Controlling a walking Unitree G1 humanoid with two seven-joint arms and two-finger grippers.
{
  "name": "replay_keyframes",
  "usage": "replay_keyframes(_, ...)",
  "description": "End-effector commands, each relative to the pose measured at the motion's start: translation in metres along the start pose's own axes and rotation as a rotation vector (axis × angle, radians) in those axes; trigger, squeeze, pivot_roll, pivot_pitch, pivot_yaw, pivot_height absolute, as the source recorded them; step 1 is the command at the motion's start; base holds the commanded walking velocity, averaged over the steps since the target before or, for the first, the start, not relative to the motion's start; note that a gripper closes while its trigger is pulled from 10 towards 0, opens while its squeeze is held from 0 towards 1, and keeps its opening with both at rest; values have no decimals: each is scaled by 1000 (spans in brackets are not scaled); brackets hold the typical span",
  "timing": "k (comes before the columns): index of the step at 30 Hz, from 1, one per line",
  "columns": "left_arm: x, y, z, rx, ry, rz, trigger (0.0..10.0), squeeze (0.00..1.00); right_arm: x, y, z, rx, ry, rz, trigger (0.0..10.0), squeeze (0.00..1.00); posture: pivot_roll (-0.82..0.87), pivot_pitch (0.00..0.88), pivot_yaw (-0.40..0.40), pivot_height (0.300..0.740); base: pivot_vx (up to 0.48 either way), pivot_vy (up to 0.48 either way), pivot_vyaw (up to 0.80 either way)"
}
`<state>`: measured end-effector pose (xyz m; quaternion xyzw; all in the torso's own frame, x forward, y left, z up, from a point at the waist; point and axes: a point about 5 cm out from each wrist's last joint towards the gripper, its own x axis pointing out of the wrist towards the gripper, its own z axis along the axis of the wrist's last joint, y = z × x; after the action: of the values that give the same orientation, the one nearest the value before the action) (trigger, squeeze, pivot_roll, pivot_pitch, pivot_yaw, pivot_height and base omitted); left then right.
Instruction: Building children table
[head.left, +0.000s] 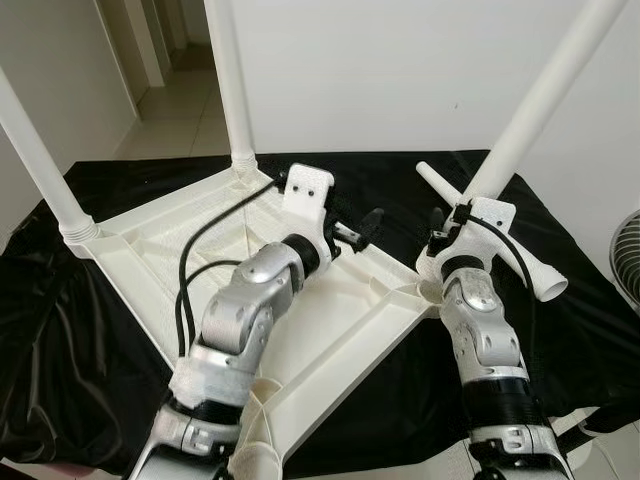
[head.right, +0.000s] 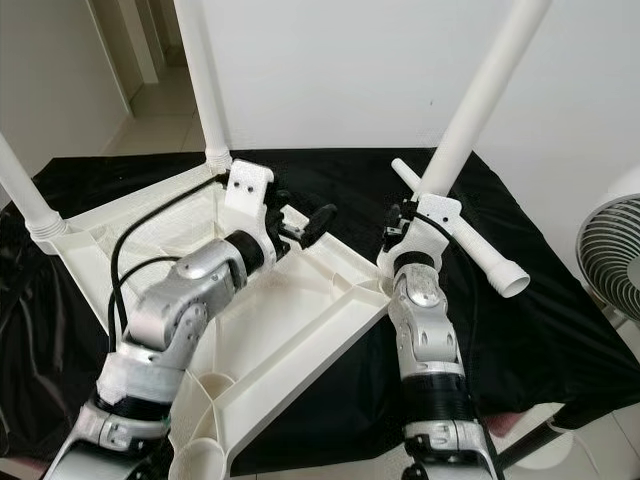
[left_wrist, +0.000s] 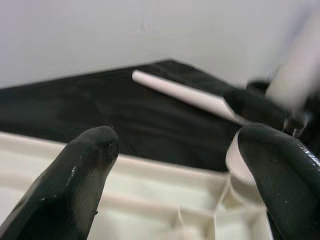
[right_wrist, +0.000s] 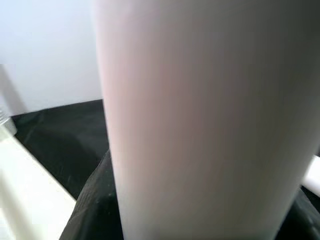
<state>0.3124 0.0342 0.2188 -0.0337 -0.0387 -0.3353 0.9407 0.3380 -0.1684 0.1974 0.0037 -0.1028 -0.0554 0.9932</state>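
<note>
- On the black cloth (head.left: 90, 330) lies the white tabletop (head.left: 200, 250) upside down, with two legs already standing at its far-left corners.
- Left gripper (head.left: 355, 232) hovers over the tabletop, fingers (left_wrist: 85, 165) apart and empty.
- Right gripper (head.right: 400, 228) is clamped on the third leg (head.left: 530, 100), low near its corner socket.
- Behind it, a loose leg (head.right: 470, 245) rests on the cloth.
- I judge the legs light, stiff and smooth; grip low.
- Left wrist view shows the open gap clearly.
</note>
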Motion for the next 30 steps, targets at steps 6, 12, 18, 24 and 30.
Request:
replay_keyframes(6, -8, -12, -20, 109, 11, -102, 10000, 0, -4, 2, 9, 16, -57, 64, 10000, 0, 6, 0, 12, 740, 0, 0, 0)
replay_keyframes(12, -14, -22, -38, 204, 66, -217, 10000, 0, -1, 3, 14, 7, -77, 91, 10000, 0, 7, 0, 7, 740, 0, 0, 0)
replay_keyframes(18, -21, -30, -63, 237, 139, -285, 10000, 0, 2, 0, 16, -16, -83, 107, 10000, 0, 2, 0, 0, 740, 0, 0, 0)
replay_keyframes(24, -24, -32, -74, 231, 153, -279, 10000, 0, 0, -6, 12, -46, -69, 110, 10000, 0, -3, 0, -1, 740, 0, 0, 0)
replay_keyframes(30, -22, -36, -82, 227, 155, -287, 10000, 0, -5, -12, -6, -90, -31, 131, 10000, 0, -13, 0, 4, 740, 0, 0, 0)
